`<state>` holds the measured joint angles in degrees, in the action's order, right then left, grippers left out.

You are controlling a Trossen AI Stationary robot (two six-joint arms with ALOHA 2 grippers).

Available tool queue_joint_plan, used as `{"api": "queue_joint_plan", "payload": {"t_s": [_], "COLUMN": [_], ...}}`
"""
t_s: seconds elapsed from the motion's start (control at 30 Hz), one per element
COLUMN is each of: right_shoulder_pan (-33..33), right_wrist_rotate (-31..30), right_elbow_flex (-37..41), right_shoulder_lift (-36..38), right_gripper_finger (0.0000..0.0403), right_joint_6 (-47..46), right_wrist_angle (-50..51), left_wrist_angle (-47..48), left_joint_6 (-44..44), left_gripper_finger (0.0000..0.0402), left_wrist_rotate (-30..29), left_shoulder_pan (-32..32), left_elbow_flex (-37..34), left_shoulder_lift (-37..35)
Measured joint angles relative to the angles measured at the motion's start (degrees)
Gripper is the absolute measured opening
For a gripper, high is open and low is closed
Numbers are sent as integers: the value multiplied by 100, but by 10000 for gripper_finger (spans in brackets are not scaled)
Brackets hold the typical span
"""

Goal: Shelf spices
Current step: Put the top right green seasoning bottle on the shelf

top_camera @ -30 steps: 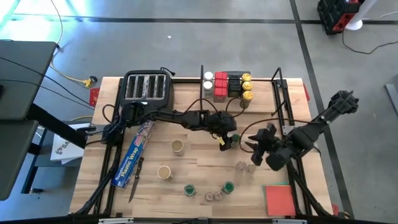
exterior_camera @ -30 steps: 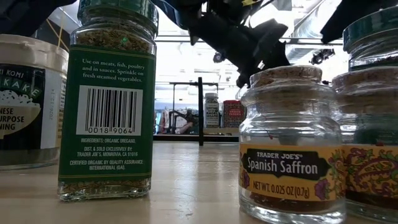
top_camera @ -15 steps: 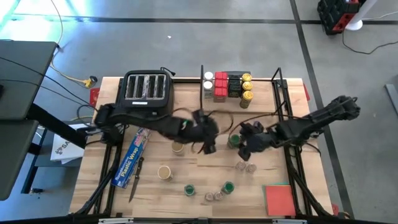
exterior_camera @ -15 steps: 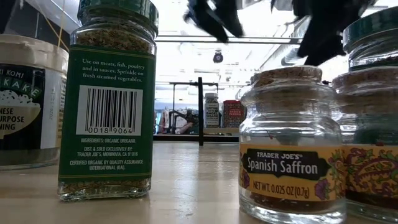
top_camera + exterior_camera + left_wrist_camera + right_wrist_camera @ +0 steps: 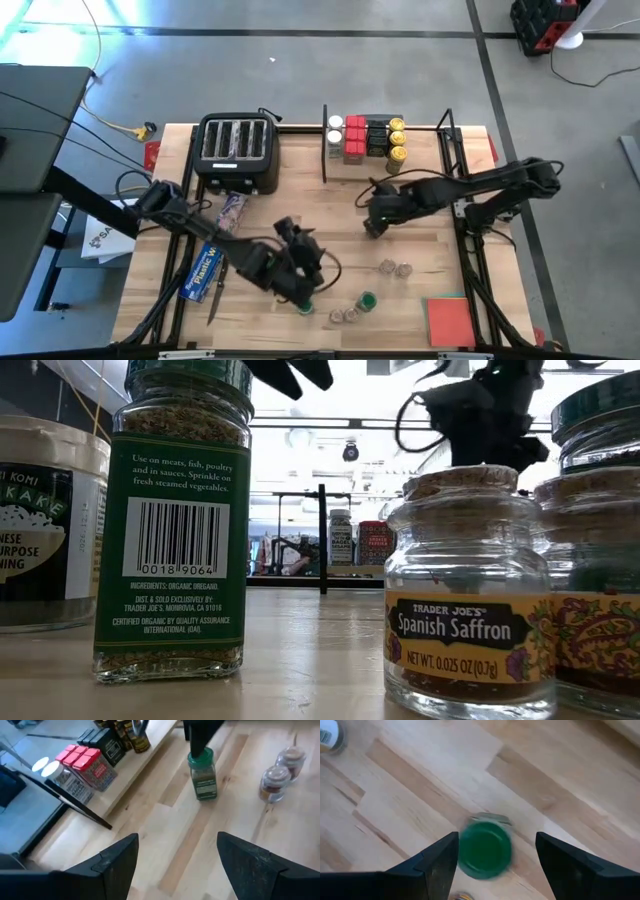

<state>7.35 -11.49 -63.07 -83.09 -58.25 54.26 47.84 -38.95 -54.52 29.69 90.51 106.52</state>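
Right gripper [image 5: 496, 840] is held spread open directly over 1 green-lidded spice jar [image 5: 485, 849], which is stood upright and ungripped on the table [image 5: 420, 780]. The shelf [image 5: 425, 150] edge is found just beyond it, and bare wood is left on its other sides. Left gripper [image 5: 177, 837] is held open and empty, well apart.

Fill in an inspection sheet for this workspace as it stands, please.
Surface: light-wood table.
Job's things: shelved spices on the shelf; a green-lidded jar and small clear jars stand loose on the table.
Clutter: toaster, blue wrap box, red pad.
Grippers: left gripper open, above the front jars; right gripper open, over the green-lidded jar.
Cables: yellow-plugged cable on the floor.
Surroundings: grey floor; people: nothing seen.
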Motion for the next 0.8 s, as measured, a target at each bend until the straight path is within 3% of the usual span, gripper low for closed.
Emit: {"api": "queue_joint_plan", "payload": {"t_s": [0.13,0.37,0.8], "right_shoulder_pan": [0,16,18], "right_wrist_rotate": [94,108,260], "right_elbow_flex": [-400,-788,-728], "right_shoulder_lift": [-517,-1210,-1270], "right_gripper_finger": [259,259,249], "right_joint_6": [31,177,474], "right_wrist_angle": [29,745,762], "left_wrist_angle": [-153,-134,-142], "left_joint_6": [-454,-744,-753], "left_gripper_finger": [266,266,266], "left_wrist_rotate": [-364,-429,-451], "left_shoulder_pan": [226,336,336], "left_elbow_flex": [-286,-436,-438], "left_shoulder_lift": [-2,-2,-2]}}
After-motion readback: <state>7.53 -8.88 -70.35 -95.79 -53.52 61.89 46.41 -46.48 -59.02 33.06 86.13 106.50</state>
